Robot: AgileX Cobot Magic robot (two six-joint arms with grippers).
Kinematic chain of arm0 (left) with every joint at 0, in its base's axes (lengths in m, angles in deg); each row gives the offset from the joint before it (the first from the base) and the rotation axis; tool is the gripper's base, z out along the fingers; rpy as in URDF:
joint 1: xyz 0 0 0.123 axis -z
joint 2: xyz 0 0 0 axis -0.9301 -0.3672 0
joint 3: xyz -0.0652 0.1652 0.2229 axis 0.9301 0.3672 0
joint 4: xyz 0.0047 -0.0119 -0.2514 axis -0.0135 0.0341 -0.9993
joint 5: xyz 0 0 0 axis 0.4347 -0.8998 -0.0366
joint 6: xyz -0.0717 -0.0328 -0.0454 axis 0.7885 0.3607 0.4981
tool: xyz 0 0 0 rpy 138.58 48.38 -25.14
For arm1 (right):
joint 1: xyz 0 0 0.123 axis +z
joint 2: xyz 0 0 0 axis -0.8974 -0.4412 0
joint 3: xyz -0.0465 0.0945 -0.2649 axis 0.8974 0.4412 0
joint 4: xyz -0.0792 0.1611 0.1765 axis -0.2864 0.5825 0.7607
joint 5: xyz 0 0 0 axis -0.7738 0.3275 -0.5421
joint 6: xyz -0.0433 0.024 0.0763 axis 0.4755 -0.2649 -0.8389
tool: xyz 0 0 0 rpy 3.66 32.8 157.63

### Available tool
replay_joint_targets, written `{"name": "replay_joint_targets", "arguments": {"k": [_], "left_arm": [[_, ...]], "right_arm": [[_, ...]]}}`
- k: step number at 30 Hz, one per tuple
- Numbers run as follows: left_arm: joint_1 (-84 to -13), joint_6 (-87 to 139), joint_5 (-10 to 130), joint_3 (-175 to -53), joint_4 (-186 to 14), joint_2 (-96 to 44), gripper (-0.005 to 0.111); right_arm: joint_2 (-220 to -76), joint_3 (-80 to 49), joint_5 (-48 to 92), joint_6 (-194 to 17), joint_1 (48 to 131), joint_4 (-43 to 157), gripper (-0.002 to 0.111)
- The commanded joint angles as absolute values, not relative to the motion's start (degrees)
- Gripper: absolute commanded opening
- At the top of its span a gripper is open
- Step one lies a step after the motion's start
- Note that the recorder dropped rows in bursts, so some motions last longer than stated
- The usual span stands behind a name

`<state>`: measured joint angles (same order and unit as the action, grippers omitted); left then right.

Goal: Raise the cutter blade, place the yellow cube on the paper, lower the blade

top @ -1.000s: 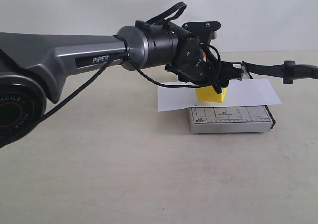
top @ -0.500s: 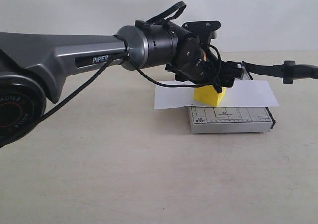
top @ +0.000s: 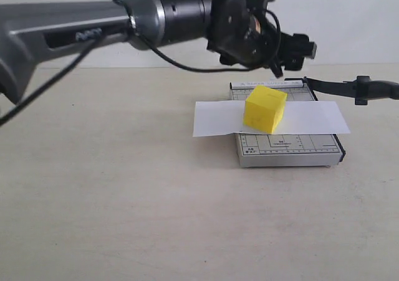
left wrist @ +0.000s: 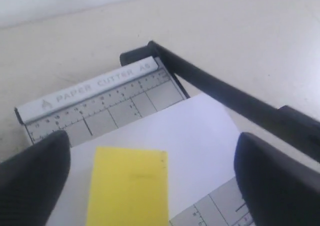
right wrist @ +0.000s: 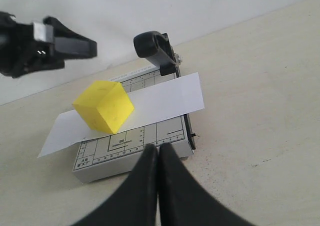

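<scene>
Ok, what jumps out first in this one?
The bright yellow cube grabs the eye, sitting on the white paper laid across the grey cutter base, mid-table. Above it hangs the left gripper on its bulky grey arm, fingers open. The black cutter blade sticks out raised toward the right edge.

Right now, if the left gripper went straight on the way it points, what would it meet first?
Most likely the yellow cube: in the wrist view it sits ahead of the open left gripper, resting on the paper. Depth is unclear; it might reach the paper instead.
</scene>
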<state>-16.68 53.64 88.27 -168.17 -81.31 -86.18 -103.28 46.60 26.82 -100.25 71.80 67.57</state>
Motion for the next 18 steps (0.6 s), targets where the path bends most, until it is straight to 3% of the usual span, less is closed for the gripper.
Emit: {"name": "replay_joint_targets", "arguments": {"k": [1,3,5,12,18], "left_arm": [[-16.47,52.29,95.21,-168.44,-78.14,-79.1,0.064],[-16.47,52.29,100.21,-167.88,-75.46,-74.6,0.039],[-16.47,52.57,98.09,-164.45,-74.29,-69.77,0.03],[-16.47,56.05,81.31,-138.59,-71.7,-48.73,0.03],[-16.61,59.19,56.23,-101.02,-70.31,-21.74,0.03]], "right_arm": [[-103.12,46.66,27.41,-100.07,71.77,67.41,0.0],[-103.12,46.66,27.41,-100.07,71.77,67.41,0.0],[-103.12,46.66,27.41,-100.07,71.77,67.41,0.0],[-103.12,46.66,27.41,-100.07,71.77,67.41,0.0],[-103.12,46.66,27.56,-100.07,71.77,67.41,0.0]]}}
